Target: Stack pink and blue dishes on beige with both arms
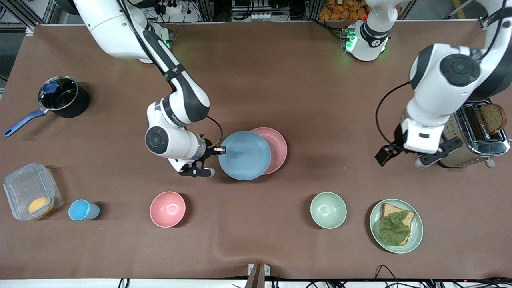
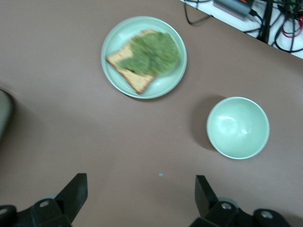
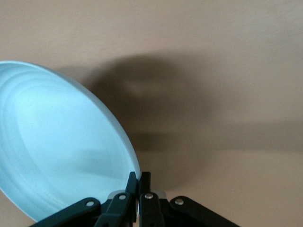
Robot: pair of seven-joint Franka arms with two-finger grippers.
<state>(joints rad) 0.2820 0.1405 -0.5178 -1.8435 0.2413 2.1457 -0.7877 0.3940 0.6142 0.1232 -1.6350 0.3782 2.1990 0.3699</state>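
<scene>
Two plates sit at mid-tabletop, overlapping: the blue plate (image 1: 244, 155) uppermost, the pink plate (image 1: 275, 149) under it and showing only as a crescent on the side toward the left arm's end. No beige plate shows in any view; you cannot tell whether one lies hidden beneath the pair. Judged from this, the blue plate is being carried onto the stack and not yet let go; release is what remains.

Right claw (image 1: 221, 151): closed to a thin gap on the blue plate's rim, at the edge toward the right arm's end. The right wrist view shows the plate tilted and casting a shadow on the tabletop, so it looks lifted at that side.

Left claw (image 1: 402, 157): fingers spread wide, holding nothing, hanging over bare tabletop beside the toaster (image 1: 478, 138); this arm is moving.

Both plates: flat, round, matte, equal in size, shallow raised rim.

Not for stacking: green plate (image 1: 416, 236) with bread, toward the front edge.
</scene>
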